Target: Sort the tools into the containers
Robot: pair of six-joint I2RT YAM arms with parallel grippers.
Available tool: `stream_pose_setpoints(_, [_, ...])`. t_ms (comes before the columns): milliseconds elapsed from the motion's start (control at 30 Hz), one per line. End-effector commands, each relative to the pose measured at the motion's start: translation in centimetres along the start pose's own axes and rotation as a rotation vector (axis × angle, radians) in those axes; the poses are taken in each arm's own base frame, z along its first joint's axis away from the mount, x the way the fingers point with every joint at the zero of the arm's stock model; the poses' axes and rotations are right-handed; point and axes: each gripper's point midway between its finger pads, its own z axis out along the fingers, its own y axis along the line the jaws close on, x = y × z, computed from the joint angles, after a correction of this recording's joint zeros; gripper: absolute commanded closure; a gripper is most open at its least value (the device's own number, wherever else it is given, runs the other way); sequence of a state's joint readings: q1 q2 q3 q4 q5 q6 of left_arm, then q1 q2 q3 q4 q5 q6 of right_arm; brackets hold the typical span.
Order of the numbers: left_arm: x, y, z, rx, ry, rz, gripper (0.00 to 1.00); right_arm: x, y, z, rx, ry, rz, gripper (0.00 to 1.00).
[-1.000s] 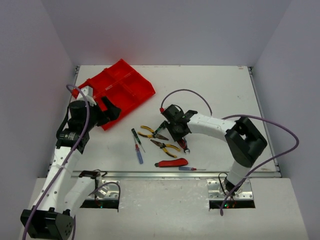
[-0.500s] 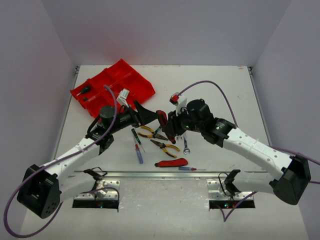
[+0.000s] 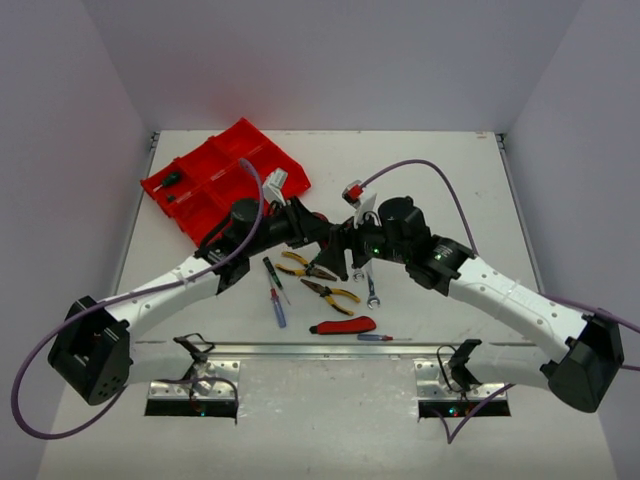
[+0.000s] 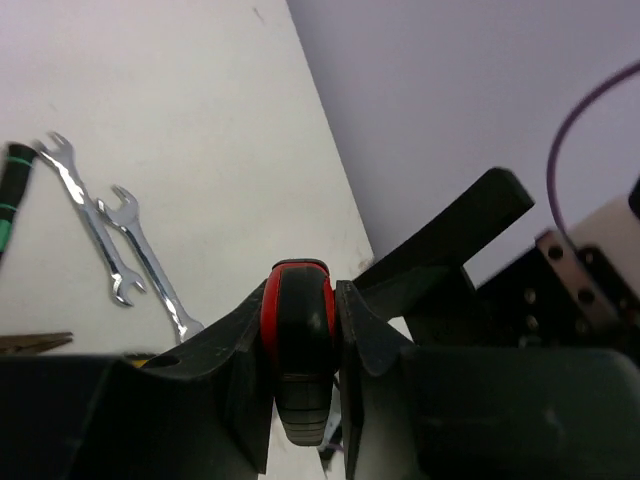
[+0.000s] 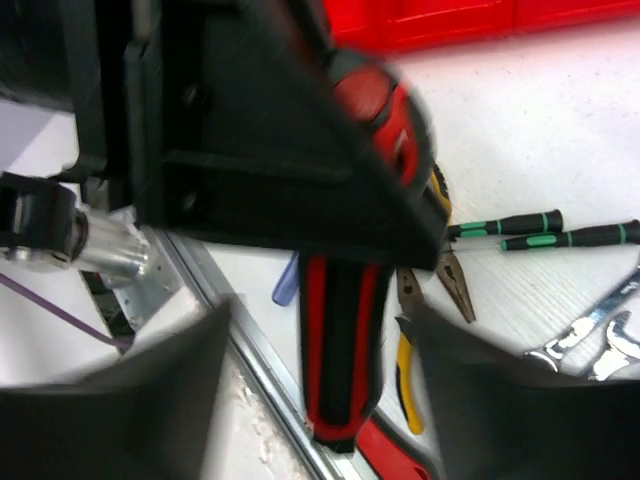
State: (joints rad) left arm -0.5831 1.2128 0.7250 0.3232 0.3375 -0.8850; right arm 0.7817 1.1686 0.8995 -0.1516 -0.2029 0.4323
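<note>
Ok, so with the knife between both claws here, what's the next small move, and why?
Probably the right claw should back straight away. The left claw is shut on the red-and-black plastic utility knife, while the right claw's fingers stand apart on either side of its handle, seemingly not gripping. That would free the left to carry it to the bright red plastic divided tray.

Top: high behind bases, whole table. Wrist cams: close along own jaws, both showing utility knife between jaws.
</note>
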Motion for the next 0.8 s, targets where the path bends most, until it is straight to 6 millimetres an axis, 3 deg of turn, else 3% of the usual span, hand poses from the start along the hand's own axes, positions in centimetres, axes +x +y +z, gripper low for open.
stream_pose_setpoints(0, [-9.0,5.6,-2.3,-0.500,-0.275,0.081,1.00,-1.8,-3.4,-1.4,0.238,-0.091,0.055,0.01])
stream_pose_setpoints(33, [-12.9,7.8,-4.3,-0.646,-0.389,0.075,1.00,-0.6,-5.1,-2.1,0.335,-0.050,0.081,0.01])
stream_pose_setpoints(67, [-15.4,9.6,-6.1,-0.741,-0.458,0.060,1.00,0.0,-6.2,-2.8,0.399,-0.028,0.092,0.01])
stream_pose_setpoints(133, [-18.2,13.8,-9.1,-0.897,-0.531,-0.020,1.00,0.9,-7.3,-4.0,0.470,-0.011,0.091,0.01])
stream_pose_setpoints(200, [-22.6,16.6,-12.7,-1.002,-0.660,-0.062,1.00,1.7,-7.3,-4.6,0.464,-0.006,0.084,0.01])
stream_pose_setpoints(233, [-24.5,17.3,-13.8,-1.048,-0.708,-0.053,1.00,1.7,-7.1,-4.9,0.453,-0.014,0.084,0.01])
stream_pose_setpoints(300, [-29.2,16.3,-15.1,-1.086,-0.795,0.005,1.00,2.5,-6.8,-5.3,0.430,-0.010,0.086,0.01])
stream_pose_setpoints(333, [-32.1,16.7,-16.2,-1.144,-0.840,0.039,1.00,3.2,-6.6,-5.3,0.412,0.005,0.088,0.01])
stream_pose_setpoints(367, [-33.5,19.1,-16.6,-1.217,-0.836,0.059,1.00,3.3,-6.4,-5.6,0.402,0.002,0.092,0.01])
stream_pose_setpoints(400, [-35.8,18.2,-17.4,-1.239,-0.867,0.098,1.00,4.0,-6.2,-5.7,0.388,0.020,0.095,0.01])
stream_pose_setpoints(467, [-38.1,19.8,-18.7,-1.313,-0.874,0.144,1.00,4.8,-6.2,-5.9,0.378,0.033,0.094,0.01])
stream_pose_setpoints(533, [-40.5,21.6,-18.8,-1.345,-0.861,0.237,1.00,5.3,-6.0,-6.4,0.363,0.029,0.093,0.01])
stream_pose_setpoints(633, [-42.8,22.8,-16.4,-1.271,-0.819,0.385,1.00,6.1,-5.9,-6.8,0.354,0.031,0.096,0.01])
stream_pose_setpoints(767, [-42.2,27.3,-12.6,-1.203,-0.660,0.473,1.00,7.0,-5.9,-7.1,0.350,0.043,0.103,0.01])
